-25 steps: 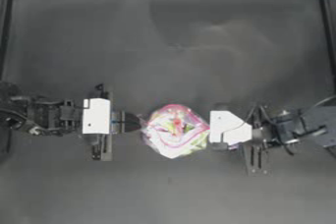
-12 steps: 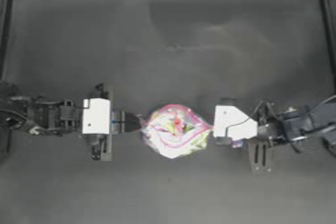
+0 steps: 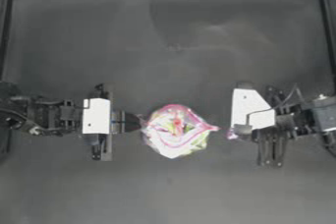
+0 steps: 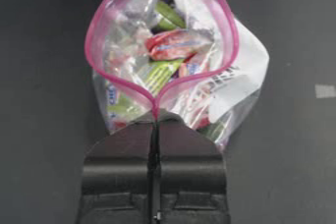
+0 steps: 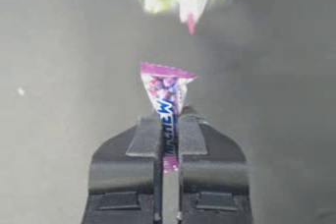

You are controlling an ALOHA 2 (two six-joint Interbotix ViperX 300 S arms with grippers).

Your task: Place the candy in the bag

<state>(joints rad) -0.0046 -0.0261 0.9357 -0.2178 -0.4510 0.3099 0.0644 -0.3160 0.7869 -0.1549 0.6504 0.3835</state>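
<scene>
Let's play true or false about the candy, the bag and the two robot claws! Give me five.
1. The right gripper holds the candy. True.
2. The candy is already inside the bag. False: it is still outside, to the right of the bag, pinched in the right gripper.
3. The left gripper pinches the bag at its pink seal strip. True.
4. The bag's mouth is zipped shut. False: the left wrist view shows the seal strip spread apart in a loop, so it is open.
5. The bag is empty. False: colourful sweets show through the plastic.
</scene>
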